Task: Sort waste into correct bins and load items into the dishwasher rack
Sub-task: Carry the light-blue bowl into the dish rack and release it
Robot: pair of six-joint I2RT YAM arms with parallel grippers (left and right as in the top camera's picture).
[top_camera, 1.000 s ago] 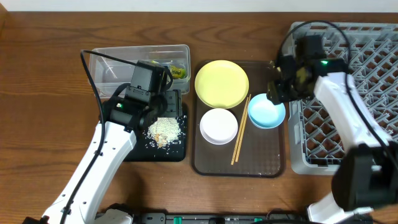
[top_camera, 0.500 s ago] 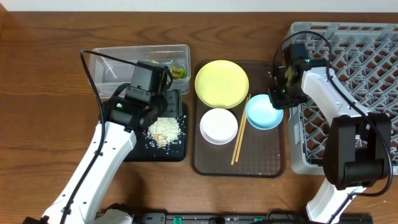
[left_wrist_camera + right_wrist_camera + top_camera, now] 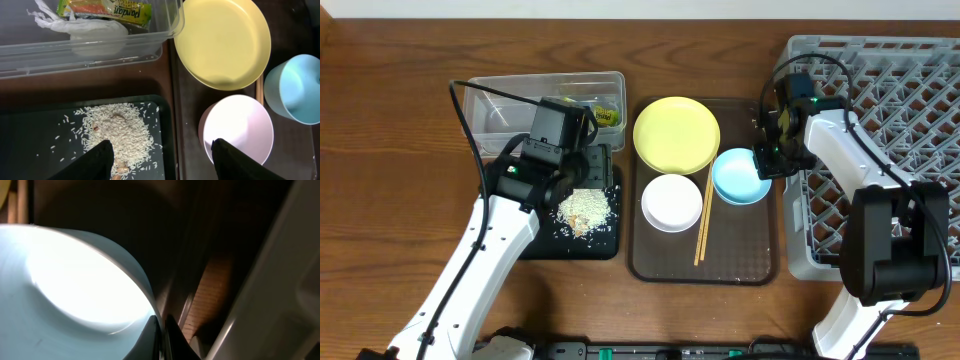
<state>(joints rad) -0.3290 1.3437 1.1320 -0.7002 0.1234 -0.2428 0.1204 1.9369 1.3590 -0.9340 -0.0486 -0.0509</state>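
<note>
Right claw [image 3: 766, 158] clamped on blue bowl [image 3: 741, 176] rim | left claw [image 3: 162, 150] wide apart, empty, above rice [image 3: 120, 132]

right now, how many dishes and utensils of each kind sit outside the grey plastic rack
plates: 1, the yellow round plate
bowls: 2, the light blue bowl and the white bowl
chopsticks: 1 pair of wooden chopsticks
total: 4

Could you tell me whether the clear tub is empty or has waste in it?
Not empty: the clear tub holds the snack wrapper and crumpled white scraps.
</note>
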